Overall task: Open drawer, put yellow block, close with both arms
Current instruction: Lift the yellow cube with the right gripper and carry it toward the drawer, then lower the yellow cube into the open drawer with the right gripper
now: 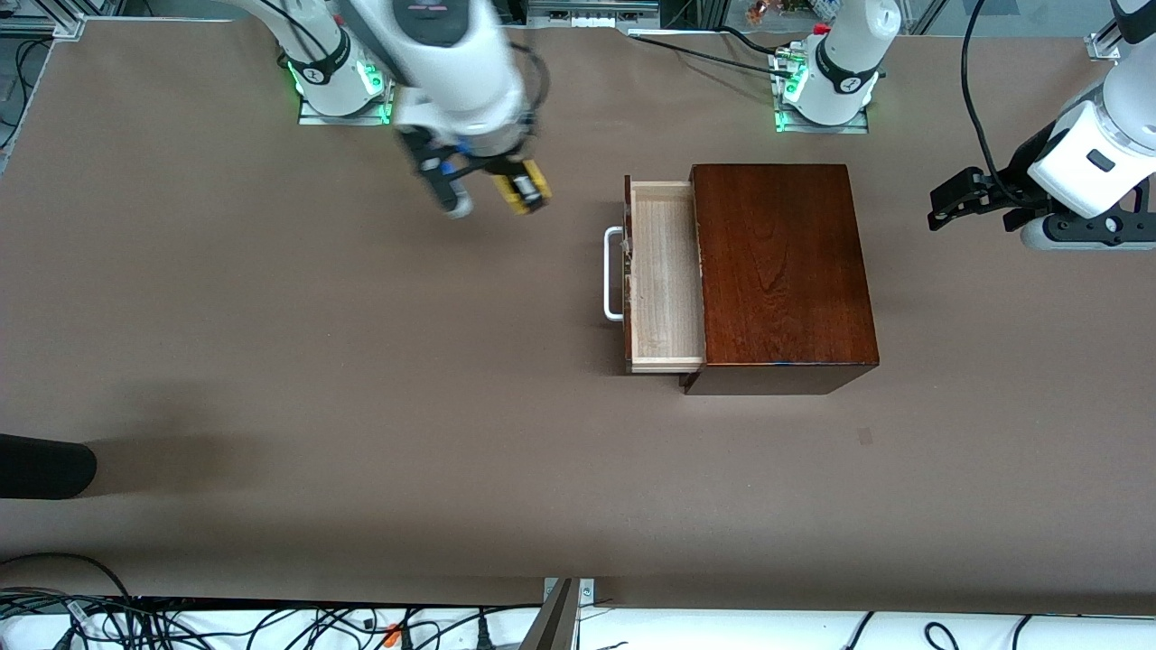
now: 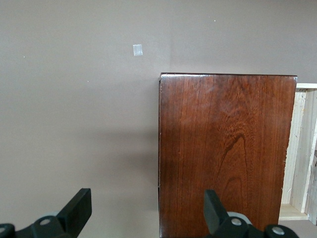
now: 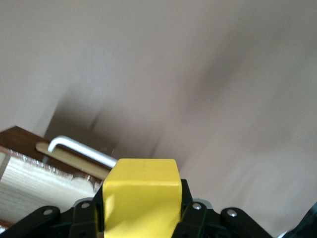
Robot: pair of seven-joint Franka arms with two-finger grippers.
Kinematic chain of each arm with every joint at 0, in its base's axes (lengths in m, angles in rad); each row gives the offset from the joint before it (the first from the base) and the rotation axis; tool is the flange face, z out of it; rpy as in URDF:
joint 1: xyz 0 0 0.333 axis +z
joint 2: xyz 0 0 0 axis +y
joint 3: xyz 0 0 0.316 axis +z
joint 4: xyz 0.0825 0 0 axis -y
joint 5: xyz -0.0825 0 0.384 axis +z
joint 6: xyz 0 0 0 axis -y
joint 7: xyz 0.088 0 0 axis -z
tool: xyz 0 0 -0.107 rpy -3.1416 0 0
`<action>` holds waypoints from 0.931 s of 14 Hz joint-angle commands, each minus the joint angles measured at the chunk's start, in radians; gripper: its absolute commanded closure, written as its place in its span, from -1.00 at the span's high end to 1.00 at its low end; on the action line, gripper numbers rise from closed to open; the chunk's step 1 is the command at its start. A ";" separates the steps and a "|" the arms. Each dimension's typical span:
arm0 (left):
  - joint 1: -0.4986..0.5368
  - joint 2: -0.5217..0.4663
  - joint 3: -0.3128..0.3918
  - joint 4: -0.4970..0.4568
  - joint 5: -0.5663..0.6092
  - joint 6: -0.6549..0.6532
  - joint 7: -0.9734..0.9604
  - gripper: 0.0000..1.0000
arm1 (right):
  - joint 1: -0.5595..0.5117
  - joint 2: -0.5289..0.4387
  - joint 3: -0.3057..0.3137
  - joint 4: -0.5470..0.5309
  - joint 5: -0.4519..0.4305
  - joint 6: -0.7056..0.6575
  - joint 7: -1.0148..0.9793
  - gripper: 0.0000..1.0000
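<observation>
Right gripper (image 1: 488,191) clamps the block (image 1: 522,188) aloft, beside the drawer (image 1: 664,275) standing pulled out. Left gripper (image 1: 959,200) waits spread wide beside the box (image 1: 781,262).

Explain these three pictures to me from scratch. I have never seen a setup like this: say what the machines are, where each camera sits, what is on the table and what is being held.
Two white robot arms stand at a brown table. The wide picture looks down from a high camera facing them; the other two come from cameras on each arm's wrist. On the table sits a dark wooden box with its drawer pulled open, toward the right arm's end. The right gripper is up in the air over bare table beside the drawer, shut on a yellow block. The left gripper waits open over the table at the left arm's end, near the box.
</observation>
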 commanded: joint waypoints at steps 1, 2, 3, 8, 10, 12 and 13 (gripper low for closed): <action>0.000 -0.007 -0.001 0.011 -0.004 -0.018 0.002 1.00 | 0.095 0.146 -0.010 0.177 -0.011 -0.013 0.231 -1.00; 0.001 -0.007 -0.001 0.011 -0.004 -0.019 0.004 1.00 | 0.112 0.181 -0.010 0.217 -0.011 -0.007 0.296 -1.00; 0.000 -0.009 -0.001 0.011 -0.004 -0.021 0.004 1.00 | 0.125 0.215 -0.010 0.255 -0.011 0.006 0.363 -1.00; 0.000 -0.007 -0.001 0.011 -0.004 -0.025 0.004 1.00 | 0.196 0.322 -0.013 0.314 -0.072 0.104 0.545 -1.00; 0.000 -0.007 -0.003 0.011 -0.004 -0.025 0.004 1.00 | 0.215 0.362 -0.015 0.314 -0.111 0.148 0.589 -1.00; 0.000 -0.007 -0.003 0.011 -0.004 -0.025 0.004 1.00 | 0.225 0.391 -0.015 0.314 -0.132 0.194 0.626 -1.00; 0.000 -0.007 -0.001 0.011 -0.004 -0.025 0.005 1.00 | 0.228 0.402 -0.016 0.314 -0.137 0.209 0.637 -1.00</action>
